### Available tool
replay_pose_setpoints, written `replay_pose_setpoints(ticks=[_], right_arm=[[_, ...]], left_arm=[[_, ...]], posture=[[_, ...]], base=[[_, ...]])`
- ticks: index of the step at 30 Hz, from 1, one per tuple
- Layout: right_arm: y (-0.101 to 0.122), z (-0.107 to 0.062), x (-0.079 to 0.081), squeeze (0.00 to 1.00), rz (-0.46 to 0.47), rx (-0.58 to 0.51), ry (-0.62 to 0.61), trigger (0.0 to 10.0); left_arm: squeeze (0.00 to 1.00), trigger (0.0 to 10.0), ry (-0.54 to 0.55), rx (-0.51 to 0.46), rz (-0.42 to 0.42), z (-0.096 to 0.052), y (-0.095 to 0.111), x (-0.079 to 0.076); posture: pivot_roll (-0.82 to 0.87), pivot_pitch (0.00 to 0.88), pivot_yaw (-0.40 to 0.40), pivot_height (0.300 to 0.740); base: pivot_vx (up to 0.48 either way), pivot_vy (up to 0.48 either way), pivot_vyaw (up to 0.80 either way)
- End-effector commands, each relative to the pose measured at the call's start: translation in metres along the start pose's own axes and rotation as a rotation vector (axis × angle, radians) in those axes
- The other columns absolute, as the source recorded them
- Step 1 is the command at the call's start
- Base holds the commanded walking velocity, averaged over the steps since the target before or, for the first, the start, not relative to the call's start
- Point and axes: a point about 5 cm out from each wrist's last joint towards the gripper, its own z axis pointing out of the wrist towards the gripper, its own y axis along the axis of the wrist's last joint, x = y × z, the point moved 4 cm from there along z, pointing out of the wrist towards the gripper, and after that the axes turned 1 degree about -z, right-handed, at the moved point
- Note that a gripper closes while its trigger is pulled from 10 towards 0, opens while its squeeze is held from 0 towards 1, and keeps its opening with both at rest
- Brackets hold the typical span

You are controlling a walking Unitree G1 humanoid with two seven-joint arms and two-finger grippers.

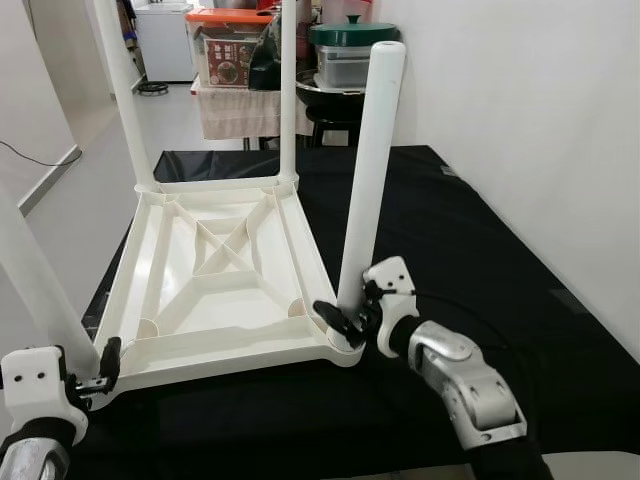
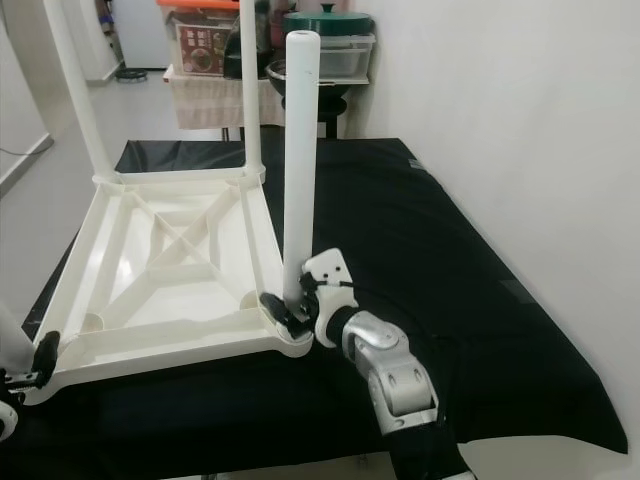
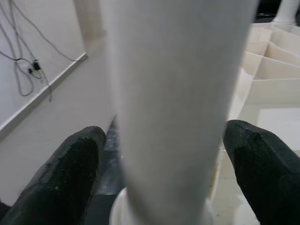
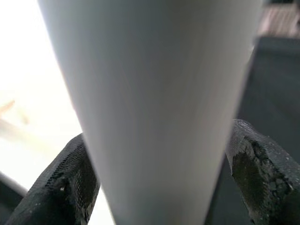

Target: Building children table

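Note:
A white plastic children's table (image 1: pixel 230 365) lies upside down on a black cloth (image 1: pixel 480 250), ribbed underside up. Two legs (image 1: pixel 120 90) (image 1: pixel 288 90) stand in its far corners. My right gripper (image 1: pixel 345 320) is shut on the base of the near-right leg (image 1: pixel 372 170), which stands almost upright in its corner socket. In the right wrist view the fingers (image 4: pixel 61 187) press both sides of that leg. My left gripper (image 1: pixel 100 365) is open around the near-left leg (image 1: pixel 35 280), which leans outward to the left; its pads (image 3: pixel 70 173) flank the leg just above the socket.
A white wall (image 1: pixel 540 120) runs close along the right of the cloth. Behind the table stand a box with an orange lid (image 1: pixel 228 45) and a green-lidded pot (image 1: pixel 352 35) on a stool. Pale floor lies to the left, with a cable (image 3: pixel 23 70) by the skirting.

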Motion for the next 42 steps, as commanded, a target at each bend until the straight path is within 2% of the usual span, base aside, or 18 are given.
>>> replay_pose_setpoints(ticks=[1,8,9,10,11,12,14,15,16,22,24,28,33,38,39,40,41,42], right_arm=[[0.004,-0.002,-0.001,0.0,0.004,-0.007,0.008,10.0],[0.017,-0.007,0.001,0.0,-0.034,-0.033,0.033,10.0],[0.019,-0.008,0.001,0.0,-0.038,-0.037,0.04,10.0],[0.019,-0.008,0.001,0.0,-0.038,-0.037,0.04,10.0],[0.024,-0.009,0.002,0.0,-0.046,-0.05,0.053,10.0],[0.036,-0.013,0.002,0.0,-0.053,-0.078,0.073,10.0],[0.044,-0.015,0.002,0.0,-0.059,-0.098,0.089,10.0],[0.065,-0.024,0.0,0.0,-0.062,-0.156,0.12,10.0],[0.07,-0.027,0.0,0.0,-0.061,-0.171,0.127,10.0],[0.102,-0.041,-0.012,0.0,-0.059,-0.247,0.119,10.0],[0.126,-0.048,-0.018,0.0,-0.086,-0.284,0.093,10.0],[0.137,-0.05,-0.019,0.0,-0.085,-0.297,0.083,10.0],[0.154,-0.054,-0.015,0.0,-0.004,-0.332,0.109,10.0],[0.159,-0.054,-0.011,0.0,-0.015,-0.34,0.14,10.0],[0.161,-0.054,-0.008,0.0,-0.025,-0.343,0.167,5.0],[0.163,-0.054,-0.004,0.0,-0.031,-0.342,0.191,3.5],[0.163,-0.054,-0.004,0.0,-0.031,-0.342,0.191,3.5],[0.164,-0.053,-0.002,0.0,-0.038,-0.338,0.211,1.1]], left_arm=[[0.0,10.0,0.003,0.004,-0.011,0.001,-0.003,0.001],[0.0,10.0,0.001,-0.006,-0.045,0.006,-0.008,0.002],[0.0,8.1,0.002,-0.008,-0.05,0.008,-0.009,0.004],[0.0,8.1,0.002,-0.008,-0.05,0.008,-0.009,0.004],[0.0,1.1,0.004,-0.01,-0.053,0.009,-0.01,0.006],[0.0,0.0,0.004,-0.012,-0.059,0.009,-0.011,0.007],[0.0,0.0,0.004,-0.013,-0.063,0.01,-0.012,0.008],[0.0,0.0,0.002,-0.013,-0.071,0.01,-0.014,0.008],[0.0,0.0,0.001,-0.012,-0.073,0.01,-0.014,0.008],[0.0,0.0,0.002,-0.005,-0.081,0.009,-0.019,0.009],[0.0,0.0,0.003,-0.005,-0.087,0.01,-0.021,0.009],[0.0,0.0,0.003,-0.007,-0.087,0.01,-0.021,0.008],[0.0,0.0,0.004,-0.015,-0.083,0.012,-0.022,0.009],[0.0,0.0,0.006,-0.017,-0.081,0.012,-0.022,0.009],[0.0,0.0,0.008,-0.02,-0.081,0.013,-0.022,0.01],[0.0,0.0,0.01,-0.023,-0.08,0.013,-0.021,0.01],[0.0,0.0,0.01,-0.023,-0.08,0.013,-0.021,0.01],[0.0,0.0,0.012,-0.027,-0.081,0.013,-0.02,0.01]], posture=[[0.01,0.0,-0.042,0.74],[-0.01,0.0,-0.044,0.74],[-0.01,0.0,-0.044,0.74],[-0.01,0.0,-0.044,0.74],[-0.01,0.0,-0.045,0.74],[-0.02,0.0,-0.045,0.74],[-0.02,0.0,-0.045,0.74],[-0.03,0.0,-0.045,0.74],[-0.03,0.0,-0.045,0.74],[-0.04,0.0,-0.044,0.74],[-0.05,0.0,-0.045,0.74],[-0.06,0.0,-0.046,0.74],[-0.06,0.0,-0.051,0.74],[-0.06,0.0,-0.054,0.74],[-0.06,0.0,-0.055,0.74],[-0.06,0.0,-0.057,0.74],[-0.06,0.0,-0.057,0.74],[-0.06,0.0,-0.057,0.74]], base=[[0.0,0.0,0.0],[0.0,0.0,0.0],[0.0,0.0,0.0],[0.0,0.0,0.0],[0.0,0.0,0.0],[0.0,0.0,0.0],[0.0,0.0,0.0],[0.0,0.0,0.0],[0.0,0.0,0.0],[0.0,0.0,0.0],[0.0,0.0,0.0],[0.0,0.0,0.0],[0.0,0.0,0.0],[0.0,0.0,0.0],[0.0,0.0,0.0],[0.0,0.0,0.0],[0.0,0.0,0.0],[0.0,0.0,0.0]])
